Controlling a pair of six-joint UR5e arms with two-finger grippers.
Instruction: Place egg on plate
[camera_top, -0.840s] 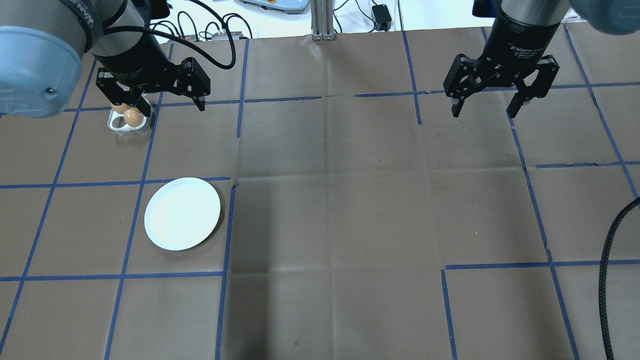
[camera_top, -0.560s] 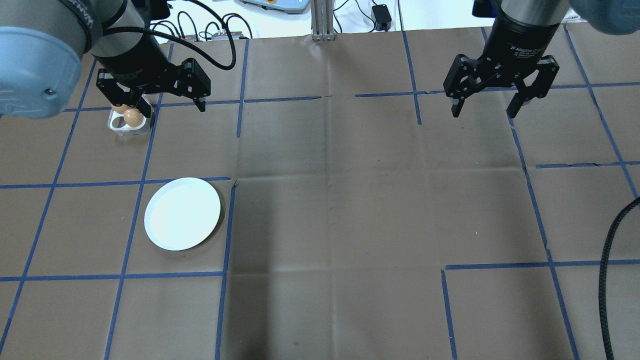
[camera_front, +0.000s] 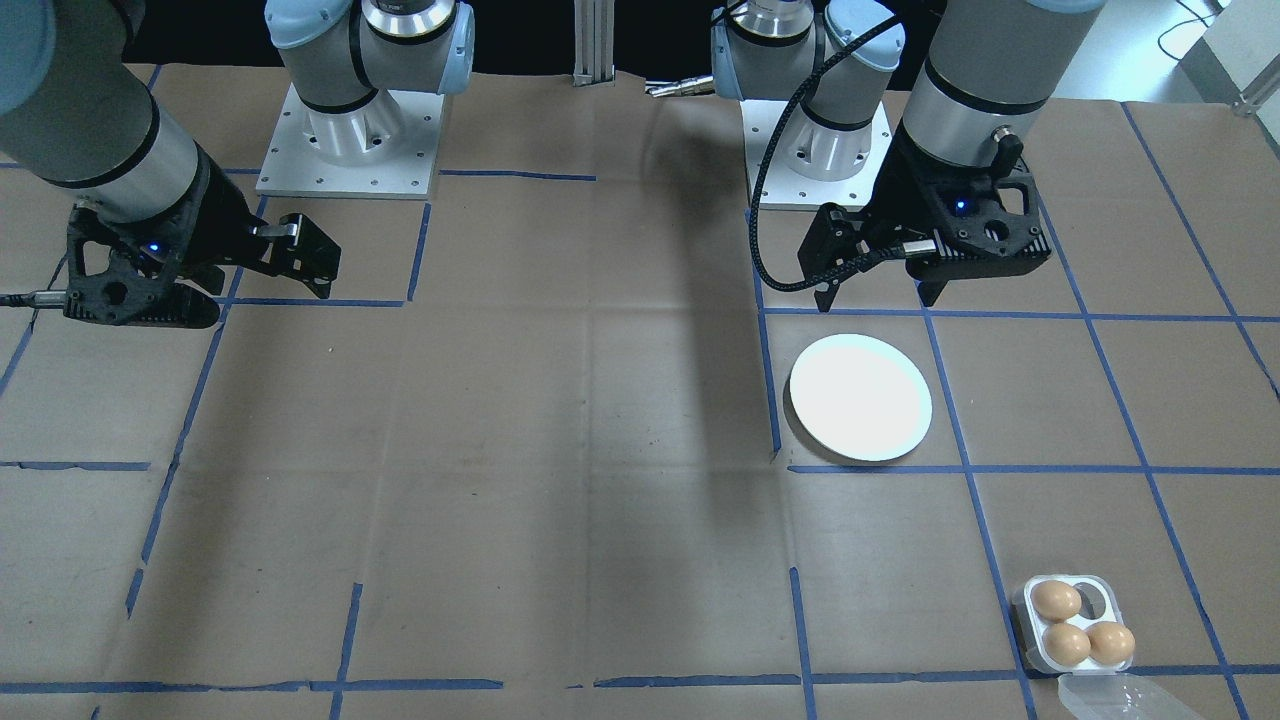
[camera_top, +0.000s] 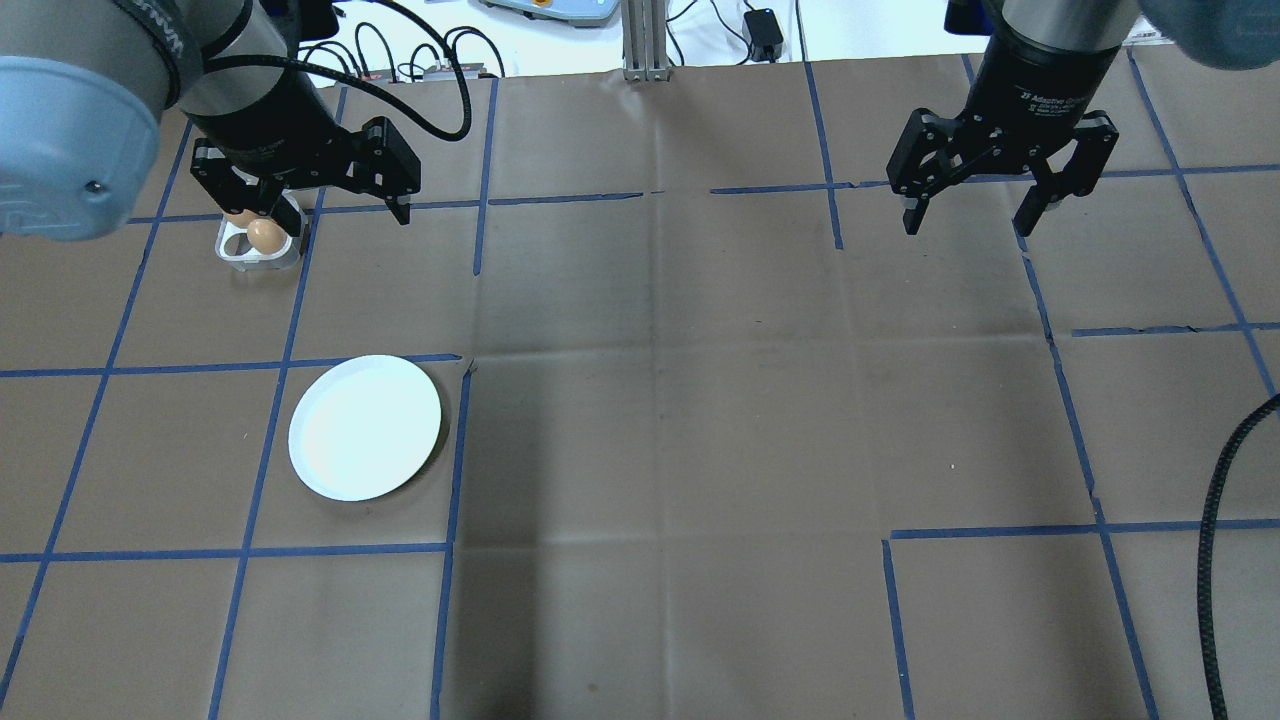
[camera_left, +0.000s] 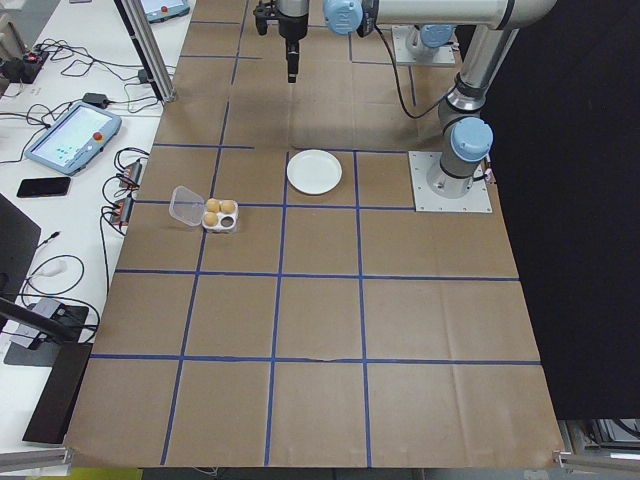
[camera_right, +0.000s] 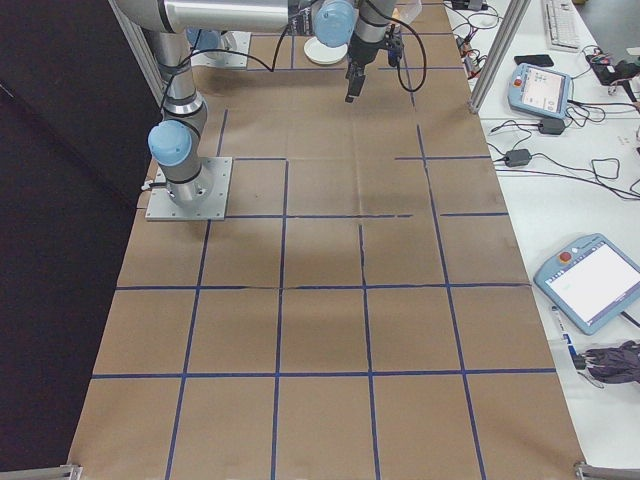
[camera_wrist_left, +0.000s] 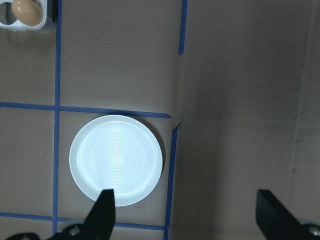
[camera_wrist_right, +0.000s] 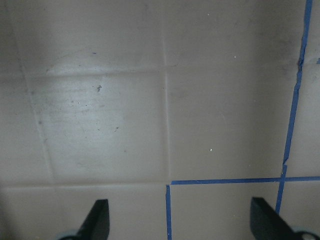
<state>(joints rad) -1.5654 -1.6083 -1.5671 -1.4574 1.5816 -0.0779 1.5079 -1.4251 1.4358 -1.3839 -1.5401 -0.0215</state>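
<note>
Plate (camera_top: 364, 427) bare; 3 eggs (camera_front: 1080, 630) in tray (camera_front: 1076, 592).

My overhead view has the left gripper (camera_top: 320, 205) hiding half the egg tray (camera_top: 258, 255); my left wrist view crops it at 11 o'clock.

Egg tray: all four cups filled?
No. In the front-facing view the egg tray holds three eggs, and one cup is empty.

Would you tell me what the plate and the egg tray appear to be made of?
Plate: probably moulded plastic or paper, white and slightly glossy; faint concentric rings show in the wrist view. Egg tray: likely thin white plastic, with a clear hinged lid lying open beside it.
</note>
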